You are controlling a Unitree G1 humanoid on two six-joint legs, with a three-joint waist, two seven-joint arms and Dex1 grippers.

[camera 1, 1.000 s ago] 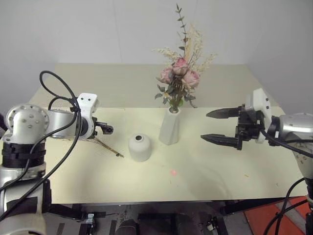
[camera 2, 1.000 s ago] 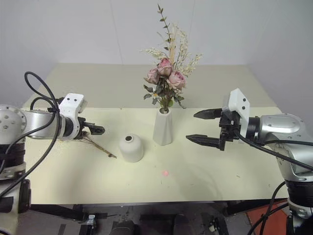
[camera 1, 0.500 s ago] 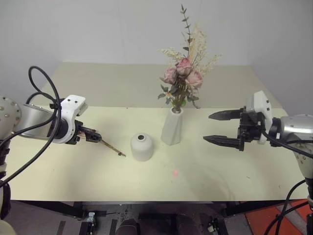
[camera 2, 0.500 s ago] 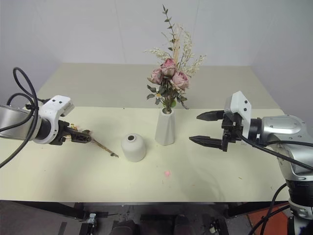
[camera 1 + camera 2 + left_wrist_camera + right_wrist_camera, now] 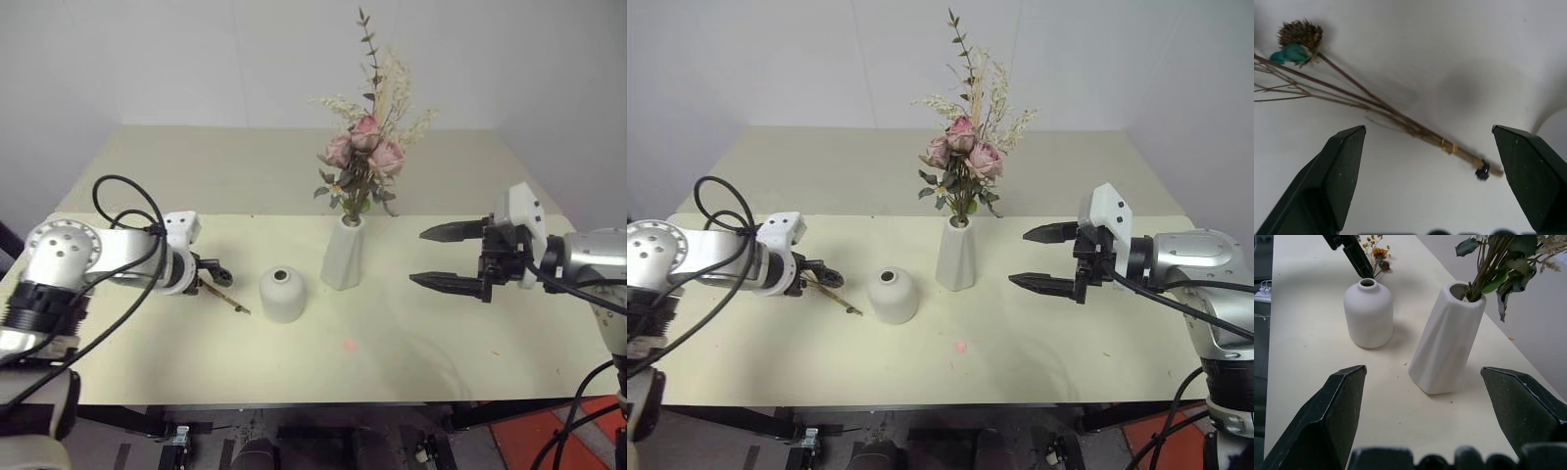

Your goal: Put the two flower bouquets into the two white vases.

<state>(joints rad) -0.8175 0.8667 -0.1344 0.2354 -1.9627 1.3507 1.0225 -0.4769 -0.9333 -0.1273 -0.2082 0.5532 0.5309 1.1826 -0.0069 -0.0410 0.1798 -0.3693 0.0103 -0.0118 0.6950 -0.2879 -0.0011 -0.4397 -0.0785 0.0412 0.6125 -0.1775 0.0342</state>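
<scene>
Since half a second ago the left gripper (image 5: 214, 278) has dropped lower over the table (image 5: 392, 362) and rolled at the wrist, so that its open fingers now straddle the tied end of the sparse bunch (image 5: 1400, 120) — jaws wide apart, nothing between them touching either pad, as the left wrist view shows. That bunch of thin brown stems lies flat on the tabletop, its tied end pointing toward the short vase (image 5: 281, 294), which stands empty a little beyond the stem tips. Just to the right of the short vase stands the tall vase (image 5: 343, 255), upright, with the rose bouquet (image 5: 364, 157) already seated in its narrow mouth. The right gripper (image 5: 453, 258) has kept its place well to the right of the tall vase — fingers spread wide, one above the other, holding nothing, pointed toward the two vases.
</scene>
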